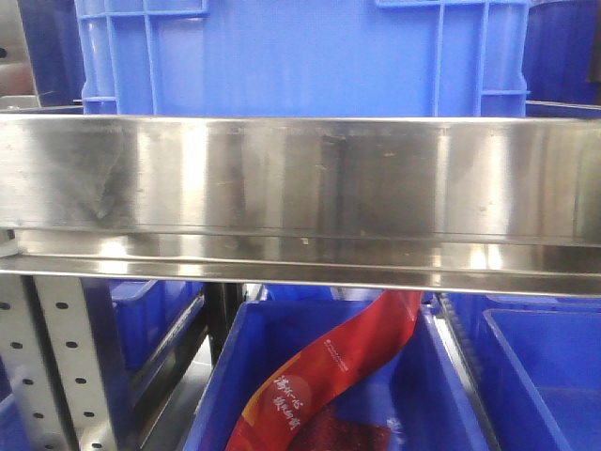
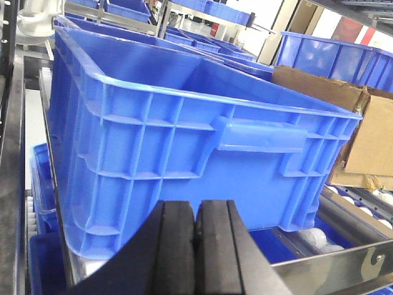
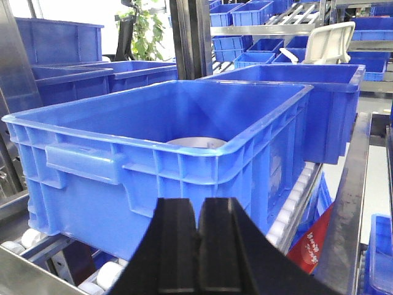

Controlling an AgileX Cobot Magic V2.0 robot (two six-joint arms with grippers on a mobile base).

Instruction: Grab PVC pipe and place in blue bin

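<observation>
1. Right wrist view: ribbed, glossy blue bin on white rollers; pale, round PVC pipe already inside.
2. Right gripper pressed together, empty.
3. Left gripper likewise together; torn cardboard box beside bin.
4. Brushed steel rail blocking front view.

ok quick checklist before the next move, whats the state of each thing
1. Left gripper empty: ok, pads pressed together with nothing between them.
2. Right gripper empty: ok, shut the same way.
3. Blue bin in front of both arms: ok, it sits on the rollers, open top.
4. Pipe located: cannot tell; a white rounded thing shows inside the bin, but too little of it is visible to name it.
5. Front view usable: not ok, a steel rail fills most of it.
6. Jaws ready to grasp: not ok, both need opening first.
</observation>
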